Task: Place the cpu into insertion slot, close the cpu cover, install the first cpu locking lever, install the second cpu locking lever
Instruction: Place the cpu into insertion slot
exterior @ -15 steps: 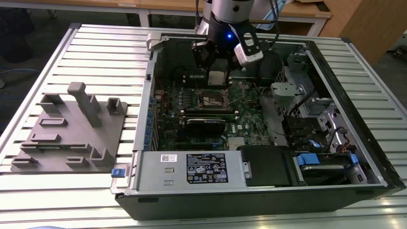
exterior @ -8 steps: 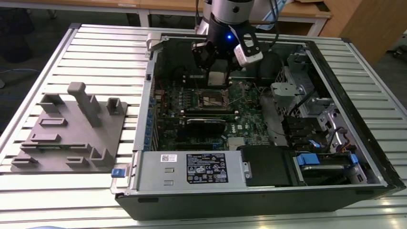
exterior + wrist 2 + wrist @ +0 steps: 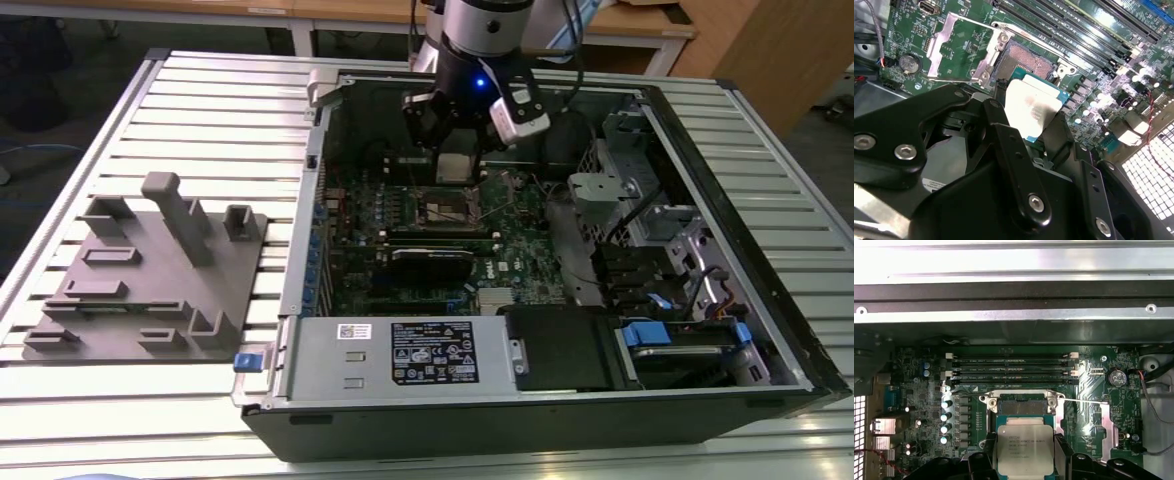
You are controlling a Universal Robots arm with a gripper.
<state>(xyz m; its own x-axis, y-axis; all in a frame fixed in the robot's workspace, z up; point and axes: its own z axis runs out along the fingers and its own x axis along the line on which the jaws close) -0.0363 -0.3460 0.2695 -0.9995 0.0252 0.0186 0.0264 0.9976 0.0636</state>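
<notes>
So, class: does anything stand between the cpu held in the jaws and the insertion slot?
Nothing visible does. The cpu hangs close to the bare insertion slot, and the cpu cover is swung open to one side, off the slot.

dull silver cpu [image 3: 1025,449], black fingers [image 3: 1062,455], green motherboard [image 3: 914,395], silvery cpu cover [image 3: 988,57]

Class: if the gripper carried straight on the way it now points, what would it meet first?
Probably the open insertion slot: the gripper holds the cpu right above it, though the gap is unclear.
</notes>
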